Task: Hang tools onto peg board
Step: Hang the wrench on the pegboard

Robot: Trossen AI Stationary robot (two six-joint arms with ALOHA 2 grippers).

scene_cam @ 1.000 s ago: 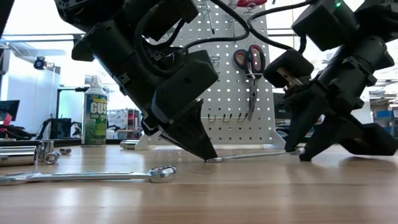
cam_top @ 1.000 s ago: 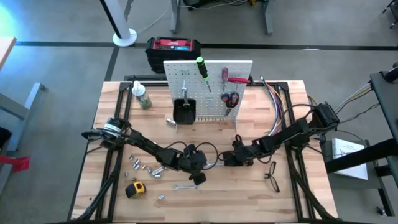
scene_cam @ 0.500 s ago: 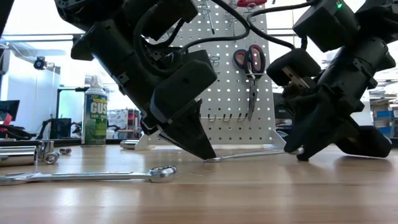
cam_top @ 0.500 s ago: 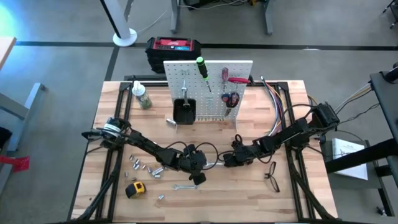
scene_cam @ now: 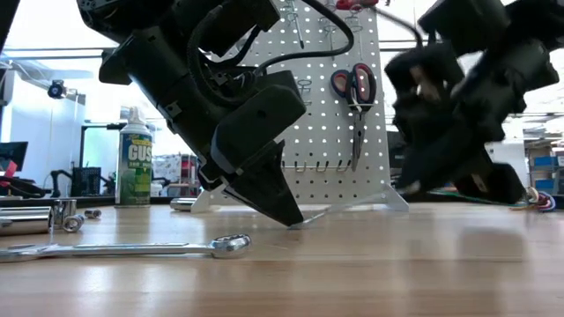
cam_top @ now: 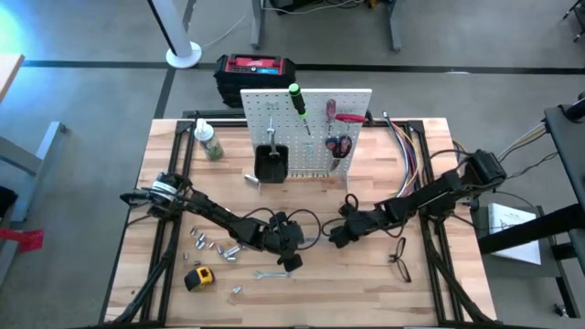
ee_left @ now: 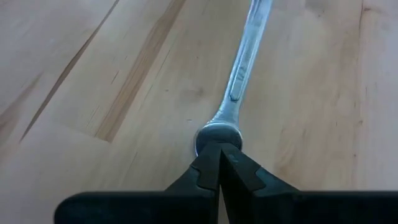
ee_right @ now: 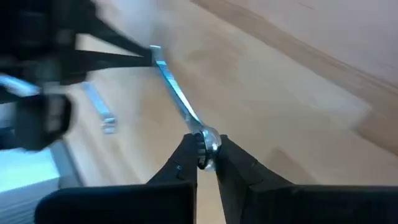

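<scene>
At table centre, in front of the peg board [cam_top: 306, 131], a silver wrench [ee_left: 244, 74] was pinched at both ends. Left gripper [ee_left: 220, 163] had its tips pressed together over one round head, down on the wood. Right gripper [ee_right: 206, 157] was closed narrow on the other head, which seemed just off the surface.

Step in hand, as I judged it: passing the wrench to the right arm. Done well, the left would release before the right lifts; otherwise the bar twists. Smooth metal, thin grip: likely to pivot.

Wrench: slim polished shaft, ring ends. Table [cam_top: 384, 292]: pale planks, visible grain. Board: white perforated panel, upright, with scissors [scene_cam: 356, 86] hung. A second wrench [scene_cam: 123, 249] lay flat, apart.
</scene>
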